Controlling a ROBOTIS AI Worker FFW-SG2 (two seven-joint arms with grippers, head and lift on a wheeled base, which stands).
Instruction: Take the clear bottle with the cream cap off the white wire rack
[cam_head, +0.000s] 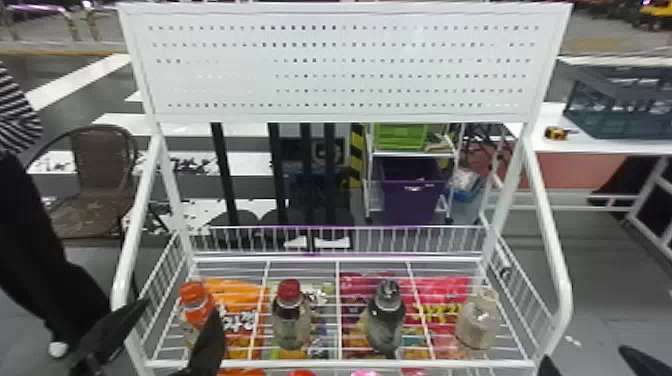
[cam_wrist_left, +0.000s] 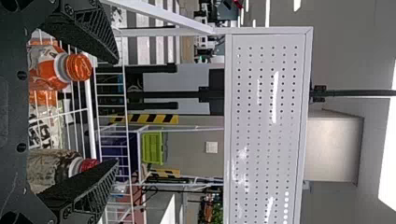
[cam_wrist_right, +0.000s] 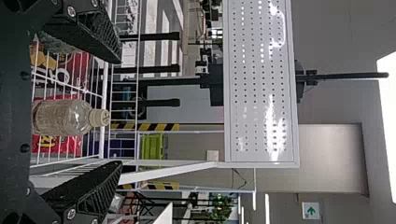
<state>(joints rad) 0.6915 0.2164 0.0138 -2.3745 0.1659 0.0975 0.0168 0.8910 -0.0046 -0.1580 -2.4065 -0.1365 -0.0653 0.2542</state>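
The clear bottle with the cream cap (cam_head: 477, 320) stands upright in the basket of the white wire rack (cam_head: 340, 364), at the robot's right end of a row of four bottles. The right hand (cam_head: 585, 354) is at the bottom edge of the head view, its fingers spread apart and clamped on nothing; in the right wrist view the clear bottle shows in the space between them, touching neither. The left hand (cam_head: 180, 307) is at the rack's front left corner, its fingers also wide apart and empty, with the orange-capped bottle (cam_head: 195, 300) showing between them. Next along the row come the red-capped bottle (cam_head: 291, 320) and the dark-capped bottle (cam_head: 386, 322), spaced apart from each other. Colourful bags, among them an orange bag (cam_head: 235, 290) and a pink bag (cam_head: 445, 290), show through the wires under the bottles. A white panel (cam_head: 345, 112) full of small holes rises above the basket. Behind the rack are a green crate (cam_head: 400, 136) over a purple bin (cam_head: 412, 195), and a brown chair (cam_head: 105, 175) off to the left.
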